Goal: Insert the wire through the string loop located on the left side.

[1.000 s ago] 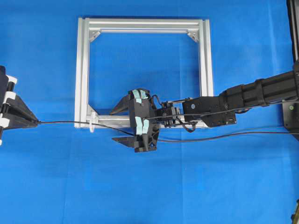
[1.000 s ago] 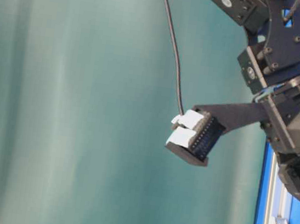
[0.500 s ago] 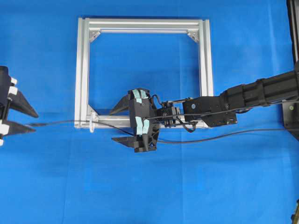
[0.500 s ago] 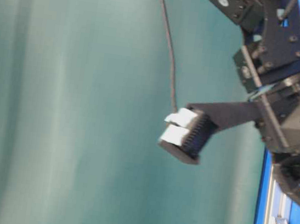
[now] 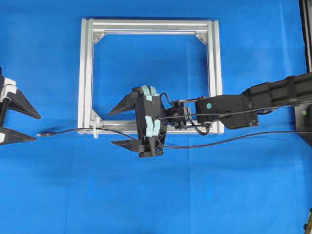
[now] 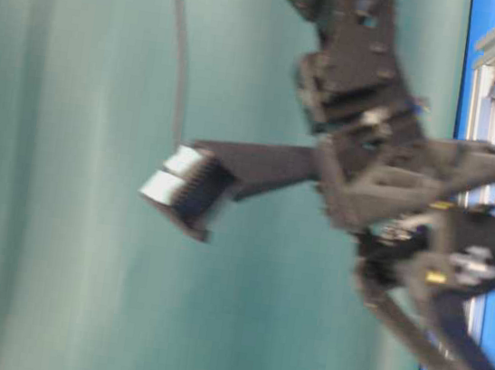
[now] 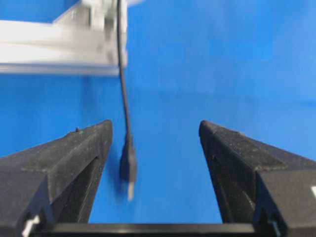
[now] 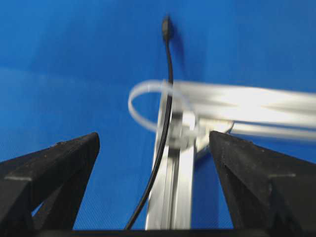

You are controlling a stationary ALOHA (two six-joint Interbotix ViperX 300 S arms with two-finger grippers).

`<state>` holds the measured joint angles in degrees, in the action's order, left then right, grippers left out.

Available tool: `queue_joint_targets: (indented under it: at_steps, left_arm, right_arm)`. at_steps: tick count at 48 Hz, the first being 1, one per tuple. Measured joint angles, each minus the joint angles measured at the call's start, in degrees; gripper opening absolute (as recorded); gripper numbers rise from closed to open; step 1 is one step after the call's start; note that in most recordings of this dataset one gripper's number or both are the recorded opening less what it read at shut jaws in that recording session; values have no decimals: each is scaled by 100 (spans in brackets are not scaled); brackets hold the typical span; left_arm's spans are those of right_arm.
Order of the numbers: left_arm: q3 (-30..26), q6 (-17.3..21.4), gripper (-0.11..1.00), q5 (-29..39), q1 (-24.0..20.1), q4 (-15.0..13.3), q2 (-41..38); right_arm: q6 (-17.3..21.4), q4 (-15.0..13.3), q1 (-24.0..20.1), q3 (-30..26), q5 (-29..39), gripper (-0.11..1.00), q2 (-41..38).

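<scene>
Two claws are in view, and both are spread wide with nothing pinched in them. The left gripper [image 5: 10, 122] sits at the far left edge of the overhead view, cut off by the edge, so only its two black fingers show. The right gripper [image 5: 124, 124] is in the middle of that view, over the bottom bar of the metal frame [image 5: 87, 73].

The wire [image 5: 73, 129] lies loose on the blue cloth [image 5: 156, 195]. It comes in from the right edge, goes under the right gripper, crosses the lower left corner of the frame and ends in a small plug [image 5: 44, 133] just to the right of the left gripper's lower finger. In the left wrist view the plug [image 7: 128, 165] lies between the open fingers, closer to the left one, and touches neither.

The string loop [image 8: 148, 106] shows best in the right wrist view, as a thin white ring at the corner of the frame. The wire [image 8: 165, 113] runs through it there, with the plug [image 8: 167, 28] out on the far side. So the threading looks done, and I think that is why both claws can let the wire lie free.

Some things are hard to make out. In the overhead view the loop [image 5: 96, 127] is only a tiny white speck. The table-level view is turned sideways and blurry, showing mostly a black arm and gripper against a green wall. Both wrist views are a bit smeared.
</scene>
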<state>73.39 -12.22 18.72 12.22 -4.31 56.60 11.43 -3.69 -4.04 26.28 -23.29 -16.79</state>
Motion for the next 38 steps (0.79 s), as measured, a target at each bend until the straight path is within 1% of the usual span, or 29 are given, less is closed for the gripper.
queue_joint_targets:
  at_steps: [8,19,26,38]
  left_arm:
    - [-62,53,65,-431,0,44,501]
    - [-158,132,65,-853,0,422,870]
    - [-158,158,65,-967,-114,448,879]
    - [-167,167,65,-1028,-185,448,879]
  right_arm:
    - [0,0,9,0,193,95,466]
    - [-9,-9,0,0,501,95,1011]
    - [-18,-18,0,0,712,95,1230]
    - [-18,-26,9,0,747,95,1257]
